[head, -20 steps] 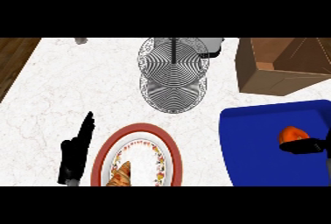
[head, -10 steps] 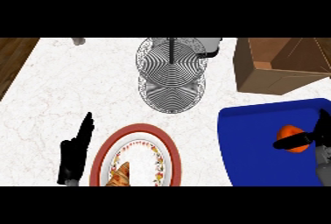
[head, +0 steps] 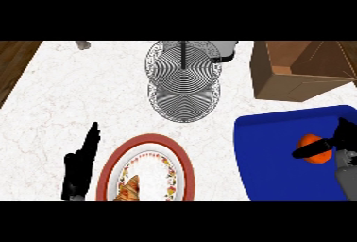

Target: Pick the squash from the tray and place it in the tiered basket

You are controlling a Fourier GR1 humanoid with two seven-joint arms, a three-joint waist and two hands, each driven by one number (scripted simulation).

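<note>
Small, round, bright orange squash on blue tray near table's right edge, right hand reaching over it, not yet grasping; left hand open, resting.

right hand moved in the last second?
Yes. The right hand has come further in over the blue tray from its right edge, and now covers more of the orange squash, which stayed put.

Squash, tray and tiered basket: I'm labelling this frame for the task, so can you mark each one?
squash (head: pixel 313 148): head view, on its orange skin beside the right hand's fingers.
tray (head: pixel 268 156): head view, on its bare blue floor.
tiered basket (head: pixel 182 97): head view, on the wire mesh of its tiers.
</note>
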